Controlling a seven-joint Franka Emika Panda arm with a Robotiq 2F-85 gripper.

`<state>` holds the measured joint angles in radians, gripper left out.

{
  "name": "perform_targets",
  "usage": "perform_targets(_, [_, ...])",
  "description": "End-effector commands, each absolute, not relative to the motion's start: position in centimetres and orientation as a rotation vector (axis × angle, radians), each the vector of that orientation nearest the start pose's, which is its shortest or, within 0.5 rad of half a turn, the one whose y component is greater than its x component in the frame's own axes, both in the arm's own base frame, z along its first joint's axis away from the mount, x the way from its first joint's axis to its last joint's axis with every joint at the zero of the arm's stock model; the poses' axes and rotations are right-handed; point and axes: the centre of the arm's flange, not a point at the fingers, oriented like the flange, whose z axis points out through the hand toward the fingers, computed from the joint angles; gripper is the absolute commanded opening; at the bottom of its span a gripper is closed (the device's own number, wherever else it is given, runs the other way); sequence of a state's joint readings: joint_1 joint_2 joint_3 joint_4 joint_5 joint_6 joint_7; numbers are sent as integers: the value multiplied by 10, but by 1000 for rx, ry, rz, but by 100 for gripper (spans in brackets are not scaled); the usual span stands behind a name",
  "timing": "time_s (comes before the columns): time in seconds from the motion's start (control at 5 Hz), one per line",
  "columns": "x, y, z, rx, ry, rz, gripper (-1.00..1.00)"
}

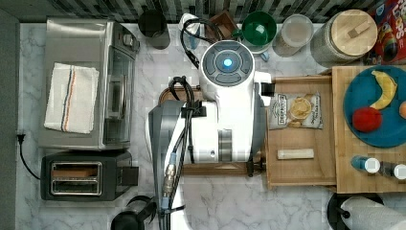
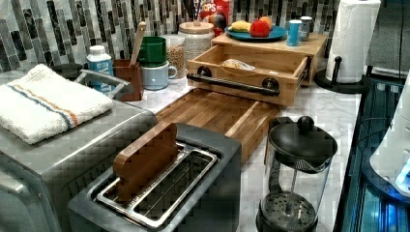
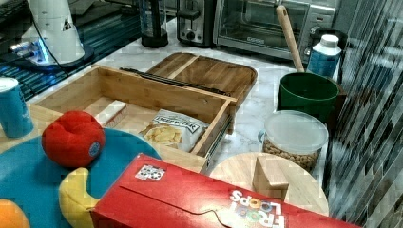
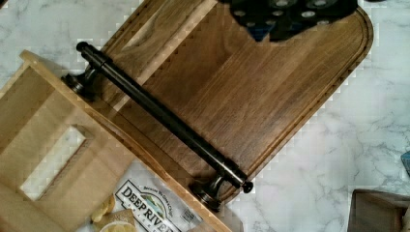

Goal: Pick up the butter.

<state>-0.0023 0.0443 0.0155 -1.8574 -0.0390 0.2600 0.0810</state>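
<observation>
The butter (image 1: 295,154) lies flat on the floor of the open wooden drawer (image 1: 299,179), near the top view's lower edge of it, its long side running left to right in the top view; the chip bag (image 1: 296,110) lies in the same drawer, apart from the butter and above it in the top view; in the right view the butter (image 3: 110,113) sits just left of the bag (image 3: 174,129), against the drawer's left part, and in the wrist view the butter (image 4: 52,162) shows as a pale bar with the bag (image 4: 147,208) beside it; nothing touches either. The arm (image 1: 225,115) stands over the cutting board (image 1: 210,167), to the top view's left of the drawer; the wrist view looks down on the board (image 4: 251,87) and the drawer's black handle (image 4: 162,118); a dark part of the gripper (image 4: 290,14) shows at that picture's edge above the board, well apart from the butter, and whether the pincer is wide or narrow I cannot tell; it holds nothing that can be seen. To the top view's right of the drawer a blue plate (image 1: 356,100) carries a banana (image 1: 385,88) and a red fruit (image 1: 366,119); at the top view's left stand a toaster oven (image 1: 79,48) with a folded towel (image 1: 71,97) on it, and a toaster (image 1: 79,176) below it.
</observation>
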Motion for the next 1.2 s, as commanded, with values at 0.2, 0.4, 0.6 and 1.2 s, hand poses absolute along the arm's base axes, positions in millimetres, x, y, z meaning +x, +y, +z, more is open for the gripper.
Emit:
perform_targets(0.2, [567,6,485,-2925,1306,75,-100])
perform_targets(0.4, [562,-1,482,-2914,1274,81,-100])
perform_targets(0.6, [562,-27,488,-2861,1332,162,-100])
perform_targets(1.2, [520,-79,473,-2785,1520,15,-100])
